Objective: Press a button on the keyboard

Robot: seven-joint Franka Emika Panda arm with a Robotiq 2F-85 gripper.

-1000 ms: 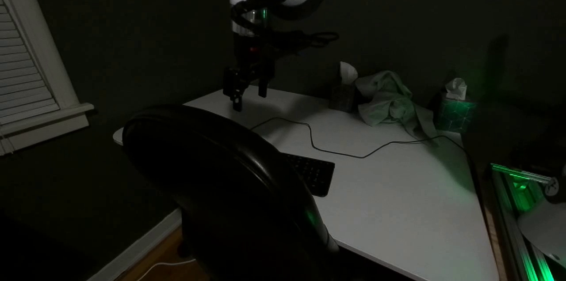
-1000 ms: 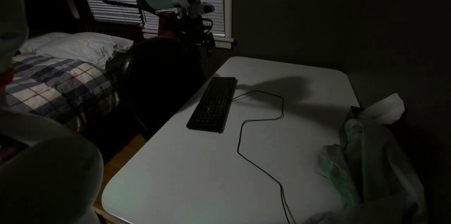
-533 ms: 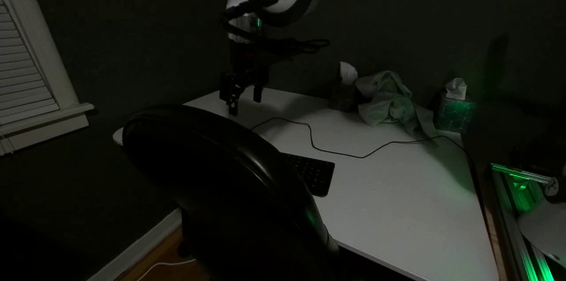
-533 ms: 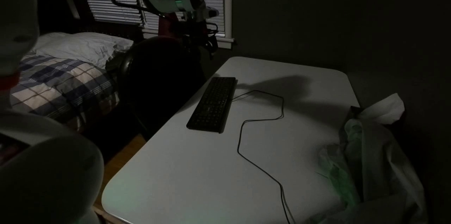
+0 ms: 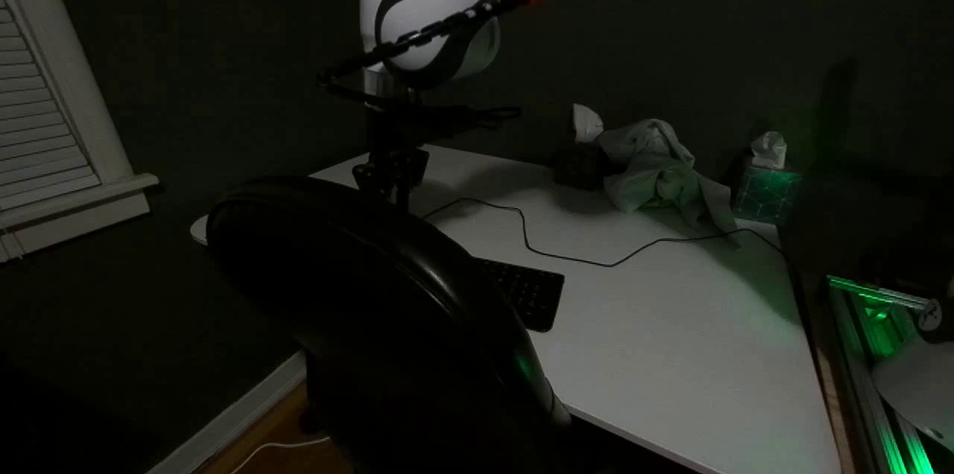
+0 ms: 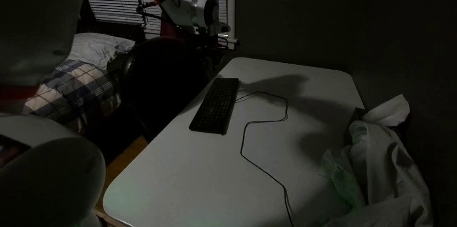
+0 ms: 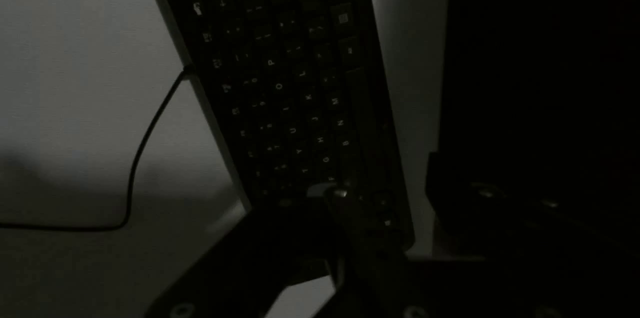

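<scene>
The gripper [image 7: 327, 197], its opening hard to tell, hides part of the keyboard [image 7: 302, 90], not touching it yet.

In an exterior view, the worktop [image 5: 671, 355] had a keyboard [image 5: 533, 299] and cord [image 5: 570, 258] near the middle, tissue boxes [image 5: 768, 194] and cloth [image 5: 659, 179] upper right.

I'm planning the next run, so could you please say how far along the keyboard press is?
Done so far: the hand is over the keyboard, though how far closed can't be told. In progress, apparently: aiming, as in the wrist view it appears beside the F key; there's no contact yet, and the chair hides most of the keyboard in an exterior view. Left: probably the press, since no pressed key shows.
</scene>
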